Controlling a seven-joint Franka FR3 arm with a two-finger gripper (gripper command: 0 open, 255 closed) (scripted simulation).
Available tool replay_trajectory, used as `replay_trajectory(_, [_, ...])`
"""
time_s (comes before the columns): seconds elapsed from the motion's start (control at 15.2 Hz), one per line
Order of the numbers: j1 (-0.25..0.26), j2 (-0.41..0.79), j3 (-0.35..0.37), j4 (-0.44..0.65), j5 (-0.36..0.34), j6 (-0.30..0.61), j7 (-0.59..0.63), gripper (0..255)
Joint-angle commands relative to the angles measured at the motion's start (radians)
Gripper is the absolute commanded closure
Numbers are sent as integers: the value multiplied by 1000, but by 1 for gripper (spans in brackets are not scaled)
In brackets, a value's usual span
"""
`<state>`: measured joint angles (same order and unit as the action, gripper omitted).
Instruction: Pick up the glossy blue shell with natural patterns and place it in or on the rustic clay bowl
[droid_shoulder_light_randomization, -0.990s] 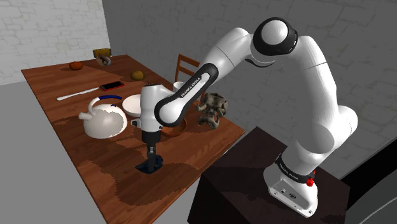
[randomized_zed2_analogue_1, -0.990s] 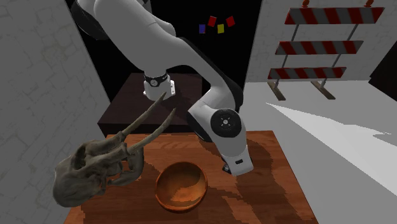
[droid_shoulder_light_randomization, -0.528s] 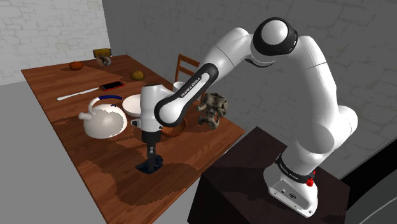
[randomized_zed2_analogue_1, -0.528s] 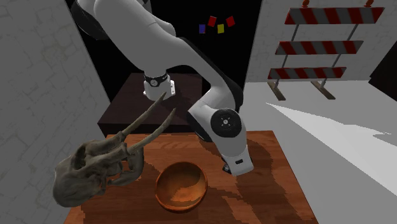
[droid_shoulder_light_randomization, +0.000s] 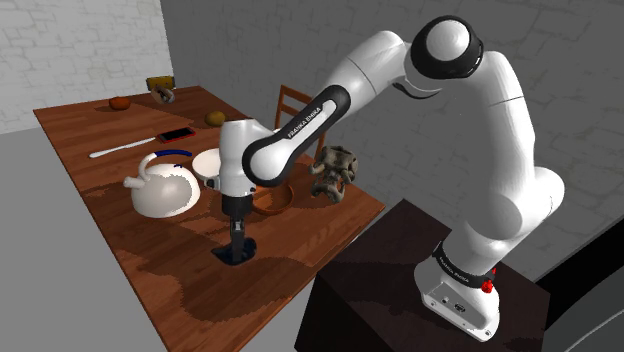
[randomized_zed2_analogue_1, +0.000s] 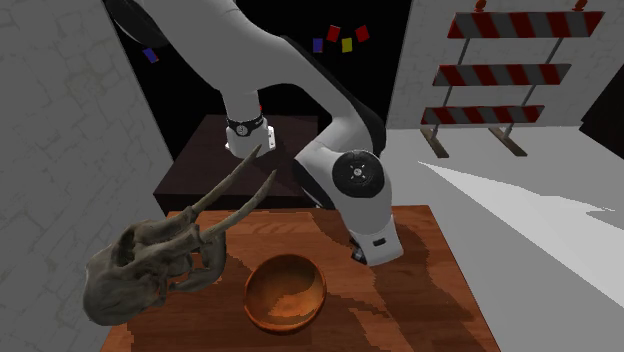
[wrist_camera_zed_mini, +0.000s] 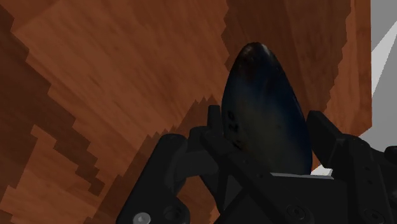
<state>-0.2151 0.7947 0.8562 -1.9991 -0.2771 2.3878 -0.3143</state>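
Note:
A dark blue, glossy, oval shell (wrist_camera_zed_mini: 264, 105) sits clasped between my black fingers, and my gripper (wrist_camera_zed_mini: 267, 137) is shut on it. In the shoulder view the gripper (droid_shoulder_light_randomization: 238, 244) points straight down near the table's front edge, with the shell (droid_shoulder_light_randomization: 235, 257) just above the brown wood. The reddish-brown clay bowl (droid_shoulder_light_randomization: 272, 198) stands a little behind the gripper, partly hidden by the arm. Seen in the second exterior view, the bowl (randomized_zed2_analogue_1: 285, 292) stands upright beside the white wrist (randomized_zed2_analogue_1: 370, 225).
A white teapot (droid_shoulder_light_randomization: 163, 188) and a white plate (droid_shoulder_light_randomization: 208, 163) stand at the shoulder view's left of the gripper. A horned skull (droid_shoulder_light_randomization: 333, 170) sits by the bowl, large in the second exterior view (randomized_zed2_analogue_1: 150, 265). A knife (droid_shoulder_light_randomization: 125, 148), phone (droid_shoulder_light_randomization: 177, 133) and fruit lie farther back.
The arm has risen a little and carried the shell slightly up from the table. The bowl, the skull and the teapot stay where they were.

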Motion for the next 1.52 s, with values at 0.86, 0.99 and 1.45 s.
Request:
replay_trajectory(0.86, [-102,-137,133,-10,92,-128,-9,255])
replay_trajectory(0.99, [-115,-154,151,-8,105,-147,-10,255])
replay_trajectory(1.45, [-191,-199,193,4,137,-215,-55,255])
